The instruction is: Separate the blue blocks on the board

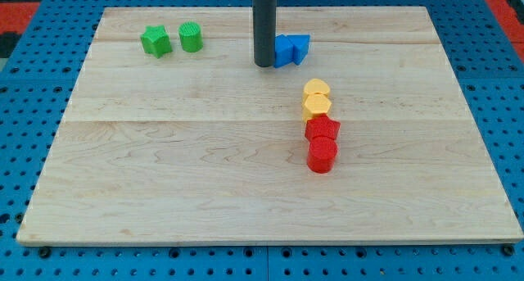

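Observation:
Two blue blocks sit touching near the view's top centre: a blue cube-like block on the left and a blue triangular block on its right. My tip stands right against the left side of the blue cube-like block and hides part of it. The dark rod rises from there out of the view's top.
A green star-like block and a green cylinder sit at the top left. Two yellow blocks and two red blocks form a column right of centre. The wooden board lies on a blue pegboard.

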You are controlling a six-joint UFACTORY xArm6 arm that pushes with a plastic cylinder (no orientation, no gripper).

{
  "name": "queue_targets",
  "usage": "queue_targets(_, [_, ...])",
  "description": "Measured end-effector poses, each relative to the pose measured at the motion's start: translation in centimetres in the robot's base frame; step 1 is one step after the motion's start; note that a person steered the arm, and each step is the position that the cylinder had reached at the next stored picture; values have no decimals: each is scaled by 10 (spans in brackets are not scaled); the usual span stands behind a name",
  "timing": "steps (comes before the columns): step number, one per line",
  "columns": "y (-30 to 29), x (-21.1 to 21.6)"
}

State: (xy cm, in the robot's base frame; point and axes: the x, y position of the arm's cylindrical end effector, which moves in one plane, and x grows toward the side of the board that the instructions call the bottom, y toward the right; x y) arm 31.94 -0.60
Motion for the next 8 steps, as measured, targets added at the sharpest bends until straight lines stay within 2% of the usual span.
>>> queue_targets(1, [-20,-43])
queue_targets(2, [9,-60])
queue_targets(4, [52,-39])
queue_targets(6, [91,-48])
queue_targets(8, [87,-24])
